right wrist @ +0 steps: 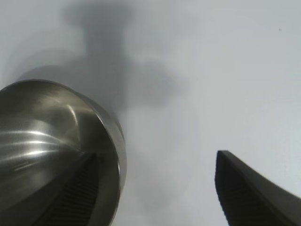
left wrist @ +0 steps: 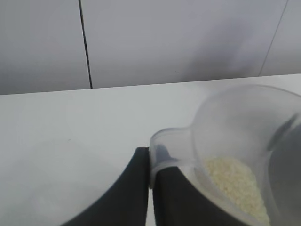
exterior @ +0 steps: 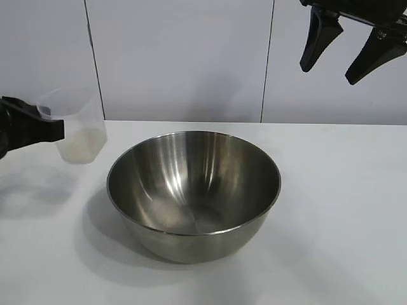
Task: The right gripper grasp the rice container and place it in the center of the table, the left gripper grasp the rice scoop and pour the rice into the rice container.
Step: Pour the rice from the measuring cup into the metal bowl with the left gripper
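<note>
The rice container (exterior: 191,244), a wide steel bowl, stands empty in the middle of the white table (exterior: 343,210). To its back left is the rice scoop (exterior: 79,127), a clear plastic cup, upright with white rice (exterior: 81,145) in its bottom. My left gripper (exterior: 60,129) reaches in from the left edge and is shut on the scoop's handle. In the left wrist view the left gripper (left wrist: 150,157) pinches the handle, with the scoop (left wrist: 244,122) and rice (left wrist: 235,186) beyond. My right gripper (exterior: 327,74) hangs open high at the back right, holding nothing. The right wrist view shows the right gripper (right wrist: 156,155) above the table beside the bowl.
A pale panelled wall (exterior: 191,57) rises right behind the table's back edge. Bare tabletop lies to the right of the bowl and in front of it.
</note>
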